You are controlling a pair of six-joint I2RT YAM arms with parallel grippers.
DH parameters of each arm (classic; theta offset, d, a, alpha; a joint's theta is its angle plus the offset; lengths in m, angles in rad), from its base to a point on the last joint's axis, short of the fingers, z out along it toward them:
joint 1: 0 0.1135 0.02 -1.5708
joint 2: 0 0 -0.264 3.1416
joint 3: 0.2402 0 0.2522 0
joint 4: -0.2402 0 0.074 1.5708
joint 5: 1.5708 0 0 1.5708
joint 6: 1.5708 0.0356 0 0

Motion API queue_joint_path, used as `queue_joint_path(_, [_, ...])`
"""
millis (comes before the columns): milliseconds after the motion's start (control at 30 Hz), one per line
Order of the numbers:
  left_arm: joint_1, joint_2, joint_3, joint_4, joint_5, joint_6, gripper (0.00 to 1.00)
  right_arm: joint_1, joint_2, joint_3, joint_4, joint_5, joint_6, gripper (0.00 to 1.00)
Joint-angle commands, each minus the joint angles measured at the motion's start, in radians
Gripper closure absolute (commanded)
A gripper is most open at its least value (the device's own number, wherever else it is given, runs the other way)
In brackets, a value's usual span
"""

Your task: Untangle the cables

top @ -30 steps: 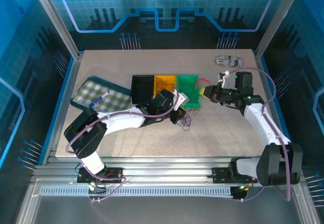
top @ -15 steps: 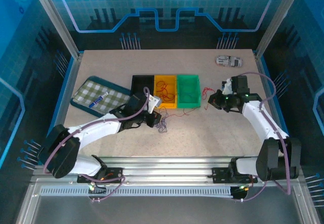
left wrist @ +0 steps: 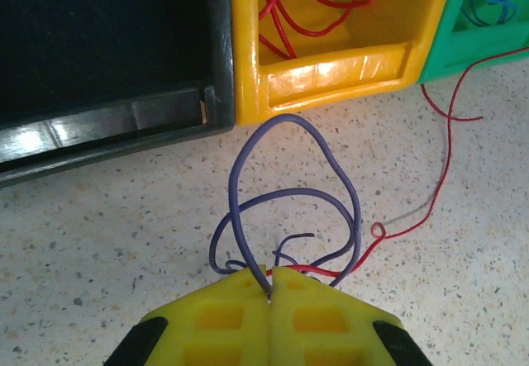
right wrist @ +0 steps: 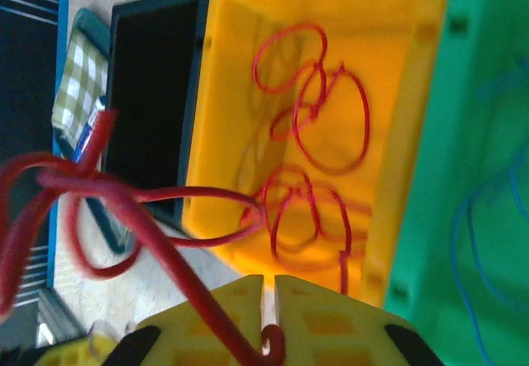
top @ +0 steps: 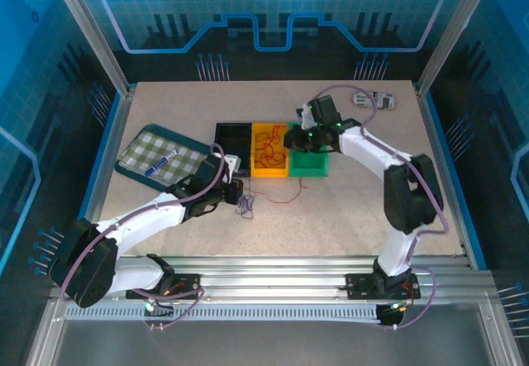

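My left gripper (left wrist: 271, 270) is shut on a purple cable (left wrist: 291, 123), whose loops lie on the table before the bins. A thin red cable (left wrist: 443, 158) trails beside them. From above, the left gripper (top: 238, 196) sits just in front of the black bin (top: 231, 141). My right gripper (top: 289, 140) hovers over the yellow bin (top: 258, 170). Its fingertips (right wrist: 269, 280) stand a narrow slit apart, with the curled end of a thick red cable (right wrist: 149, 227) caught in the slit. More red cables (right wrist: 331, 118) lie coiled in the yellow bin (right wrist: 240, 68). A blue cable (right wrist: 463, 242) lies in the green bin (right wrist: 471, 77).
The black, yellow and green (top: 309, 164) bins stand in a row mid-table. At the left lies a checkered tray (top: 140, 149) with a marker (top: 162, 163) on it. A small grey object (top: 374, 98) sits at the back right. Metal frame posts border the table.
My right arm has swung left from the table's right side to above the yellow bin, carrying the red cable. My left gripper has pulled the purple cable leftward.
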Motion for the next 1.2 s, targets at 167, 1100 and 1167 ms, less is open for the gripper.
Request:
queue_joint_path(167, [0.019,-0.034,-0.009,-0.026,-0.052,-0.043,1.0,0.029,0.037,0.078,0.048,0.057,-0.029,0.36])
queue_joint_path(1100, [0.051,-0.035,-0.009,-0.036,-0.114,-0.105,1.0,0.332,0.0,-0.171,-0.141,0.253,-0.543,0.34])
queue_joint_path(1167, [0.052,-0.036,-0.007,-0.041,-0.112,-0.106,1.0,0.343,0.032,-0.153,-0.15,0.301,-0.568,0.34])
